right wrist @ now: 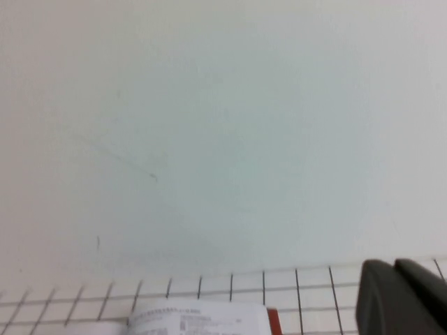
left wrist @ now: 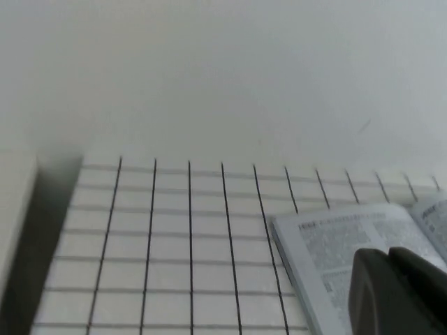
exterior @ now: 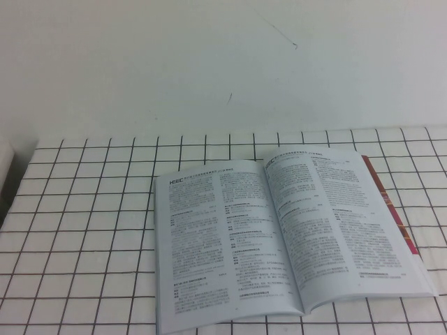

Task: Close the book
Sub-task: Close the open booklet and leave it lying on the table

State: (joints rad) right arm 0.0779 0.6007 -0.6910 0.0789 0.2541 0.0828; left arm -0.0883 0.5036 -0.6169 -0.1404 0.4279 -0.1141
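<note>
The book (exterior: pixel 279 237) lies open and flat on the bench (exterior: pixel 84 230), toward the robot's right and close to its side. Its near edge reaches the bottom of the high view. Two pale pages face up, each filled with dense small print set in columns, and a bolder heading sits at the far corner of the left page. The crease (exterior: pixel 283 237) between them runs from near to far, leaning a little to the left as it goes away. The pages bow gently up on either side of it. Along the outer edge of the right page a thin red strip (exterior: pixel 394 209) of cover peeks out from beneath.

The left claw (left wrist: pixel 398 293) shows as a dark tip in its wrist view, in front of the far part of the left page. Whether it touches the paper cannot be told, nor whether it is apart or together, and nothing shows in its grip. The right claw (right wrist: pixel 401 296) is a similar dark tip in its wrist view, over the bench beside the book's far right corner and clear of the red strip. Whether it is apart or together cannot be told.

Beyond the book, the white cloth (exterior: pixel 105 160) with its black grid runs to the bench's far edge. Behind it stands a plain white wall (exterior: pixel 209 63) with a few faint marks.
</note>
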